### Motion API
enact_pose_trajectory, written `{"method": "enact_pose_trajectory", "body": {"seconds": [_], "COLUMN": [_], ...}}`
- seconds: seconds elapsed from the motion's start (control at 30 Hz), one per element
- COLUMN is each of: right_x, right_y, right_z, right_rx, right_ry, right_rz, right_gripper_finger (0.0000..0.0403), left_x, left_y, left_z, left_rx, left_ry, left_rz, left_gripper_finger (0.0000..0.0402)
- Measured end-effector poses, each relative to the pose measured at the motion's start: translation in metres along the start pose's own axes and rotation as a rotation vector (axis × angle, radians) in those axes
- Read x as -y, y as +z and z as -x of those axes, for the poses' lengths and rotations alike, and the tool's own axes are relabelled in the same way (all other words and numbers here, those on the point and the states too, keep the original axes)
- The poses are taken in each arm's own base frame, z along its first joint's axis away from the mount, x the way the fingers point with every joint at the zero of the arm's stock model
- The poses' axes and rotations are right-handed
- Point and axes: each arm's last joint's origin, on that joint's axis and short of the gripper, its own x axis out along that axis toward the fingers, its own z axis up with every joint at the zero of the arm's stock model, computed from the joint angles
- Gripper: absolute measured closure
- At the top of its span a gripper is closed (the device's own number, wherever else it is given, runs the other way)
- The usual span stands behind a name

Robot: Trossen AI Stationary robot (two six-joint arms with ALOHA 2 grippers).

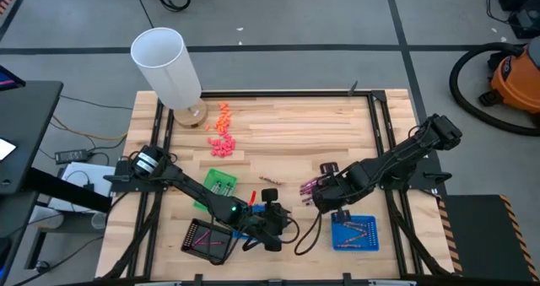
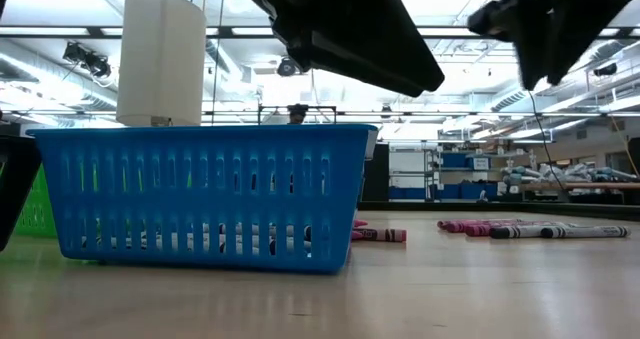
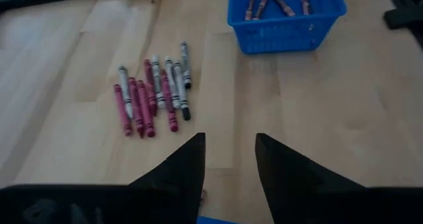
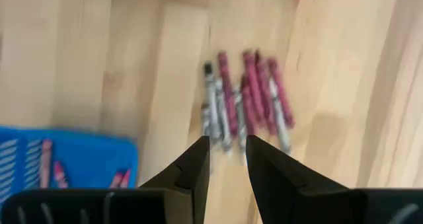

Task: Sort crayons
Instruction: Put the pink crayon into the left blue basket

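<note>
A pile of pinkish-red, maroon and silvery-grey crayons (image 3: 153, 95) lies flat on the wooden table (image 1: 295, 126), right of centre (image 1: 310, 185). My right gripper (image 4: 228, 159) hangs above the pile's near end, pointing steeply down, open with nothing between its fingers (image 1: 315, 196). My left gripper (image 3: 230, 159) stands open and empty left of the pile, pointing across the table at it (image 1: 283, 221). A blue tray (image 1: 354, 232) near the front edge holds several crayons (image 3: 268, 2). In the low view the blue tray (image 2: 200, 194) fills the left, with loose crayons (image 2: 540, 229) behind it.
A black tray (image 1: 207, 240) and a green tray (image 1: 221, 185) sit at the front left under my left arm. A tall white cylinder (image 1: 169, 67) stands at the far left, with orange and pink chunky bits (image 1: 221, 132) beside it. Bare wood lies at the far right.
</note>
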Motion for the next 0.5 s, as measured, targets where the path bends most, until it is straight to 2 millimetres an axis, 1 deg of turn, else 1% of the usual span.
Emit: {"method": "enact_pose_trajectory", "body": {"seconds": [0.2, 0.37, 0.5], "right_x": [0.003, 0.007, 0.011], "right_y": [0.004, 0.001, -0.001], "right_z": [-0.02, -0.038, -0.048], "right_rx": [0.094, 0.131, 0.149], "right_ry": [0.008, -0.032, -0.04], "right_rz": [0.048, 0.074, 0.079], "right_gripper_finger": [0.0293, 0.0294, 0.0296], "left_x": [-0.008, -0.019, -0.031], "left_y": [0.0, 0.0, 0.001], "left_z": [-0.004, -0.01, -0.016], "left_rx": [-0.012, -0.031, -0.047], "left_ry": [0.044, 0.073, 0.101], "left_rz": [-0.007, -0.021, -0.064], "left_gripper_finger": [0.026, 0.026, 0.0259]}}
